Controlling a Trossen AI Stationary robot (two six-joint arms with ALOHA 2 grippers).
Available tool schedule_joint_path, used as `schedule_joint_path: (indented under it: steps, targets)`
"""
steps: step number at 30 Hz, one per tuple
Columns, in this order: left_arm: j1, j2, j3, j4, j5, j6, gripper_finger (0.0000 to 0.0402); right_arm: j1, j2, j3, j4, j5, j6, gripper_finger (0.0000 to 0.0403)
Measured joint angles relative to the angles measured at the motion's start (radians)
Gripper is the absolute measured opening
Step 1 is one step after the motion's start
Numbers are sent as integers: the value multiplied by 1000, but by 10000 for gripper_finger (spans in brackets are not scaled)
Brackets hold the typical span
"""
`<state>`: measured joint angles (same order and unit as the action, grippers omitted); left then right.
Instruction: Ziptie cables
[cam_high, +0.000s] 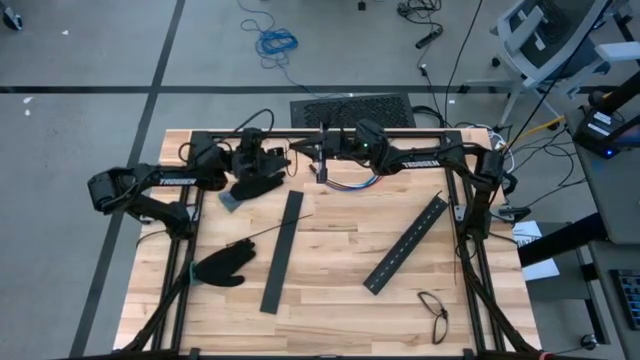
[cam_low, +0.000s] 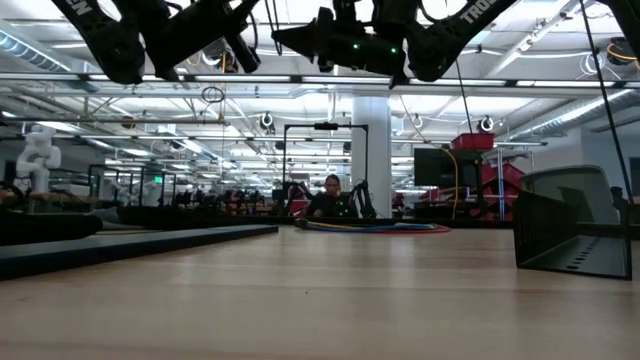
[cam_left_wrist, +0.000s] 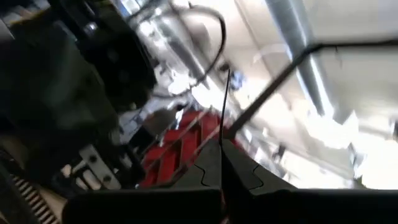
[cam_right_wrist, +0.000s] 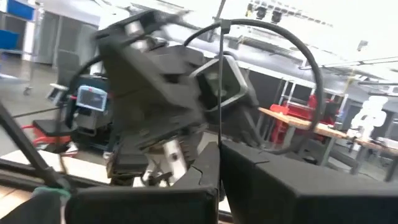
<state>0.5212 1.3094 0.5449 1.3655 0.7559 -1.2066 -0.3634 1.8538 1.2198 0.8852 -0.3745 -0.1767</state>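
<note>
Since both grippers, left (cam_high: 283, 158) and right (cam_high: 322, 150), are raised at the far edge of the worktop (cam_high: 330, 300) with fingers pressed together, apparently each on a ziptie (cam_right_wrist: 219, 81), the cables (cam_high: 350, 184) lying below could be missed.

We can't resolve any zipties (cam_high: 270, 231) in the high view beyond 1 thin dark line by the glove (cam_high: 222, 266) and another at the grippers. The cables (cam_high: 352, 184) are half hidden under the right arm (cam_high: 420, 155); in the low view they show only as a far, tiny coloured streak. Both arms are cut off by the low view's top edge. The left wrist view is blurred; the strip (cam_left_wrist: 221, 118) at the left claw (cam_left_wrist: 221, 177) stays unidentifiable. The right claw (cam_right_wrist: 219, 163) is cropped at the frame edge.
</note>
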Motion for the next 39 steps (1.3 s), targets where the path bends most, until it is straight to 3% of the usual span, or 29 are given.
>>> schedule_joint_path:
  steps: [3,7,12,21,25,29,34,39]
  targets:
    - [0,0,0,0,76,169,0,-1,0,0,8,3,11,0]
    - [1,0,0,-70,82,296,0,-1,0,0,-8,2,35,0]
    - [0,0,0,-188,89,359,0,17,0,0,-14,2,32,0]
    - [2,0,0,-169,149,499,0,31,2,0,-71,-15,-17,0]
    - [5,-4,0,-169,147,588,0,12,2,0,-52,43,130,0]
    - [17,-37,33,-173,129,559,0,1,-11,7,29,44,206,0]
    - [49,-90,170,-229,130,544,0,6,-30,139,-107,34,242,0]
    - [64,-120,301,-548,159,682,0,5,-31,308,-376,34,198,0]
